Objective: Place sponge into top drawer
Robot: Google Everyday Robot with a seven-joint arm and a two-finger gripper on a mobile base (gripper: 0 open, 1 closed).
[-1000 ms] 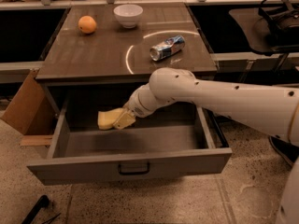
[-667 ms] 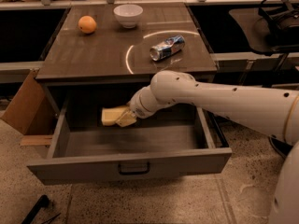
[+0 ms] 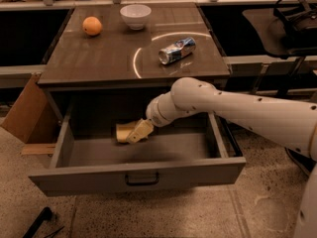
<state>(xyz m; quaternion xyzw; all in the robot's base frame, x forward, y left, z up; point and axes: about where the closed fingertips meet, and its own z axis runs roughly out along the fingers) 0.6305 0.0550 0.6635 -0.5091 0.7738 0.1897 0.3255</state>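
Note:
The top drawer [image 3: 89,176] is pulled wide open below the tabletop; it is grey with a dark handle [image 3: 142,179] at the middle of its front. My gripper [image 3: 135,135] reaches down into the drawer from the right, at its back left part. It is open at the pale yellow sponge [image 3: 123,131], which sticks out to the left of the cream fingers [image 3: 141,129], low over the drawer floor. Whether the sponge touches the floor I cannot tell.
On the dark tabletop [image 3: 99,58] lie an orange [image 3: 92,26], a white bowl [image 3: 135,16] and a crushed can [image 3: 177,50]. A cardboard box [image 3: 27,110] stands left of the drawer. A dark tool [image 3: 38,222] lies on the floor at the front left.
My gripper and the sponge have moved slightly right and lower inside the drawer. The things on the tabletop have not moved.

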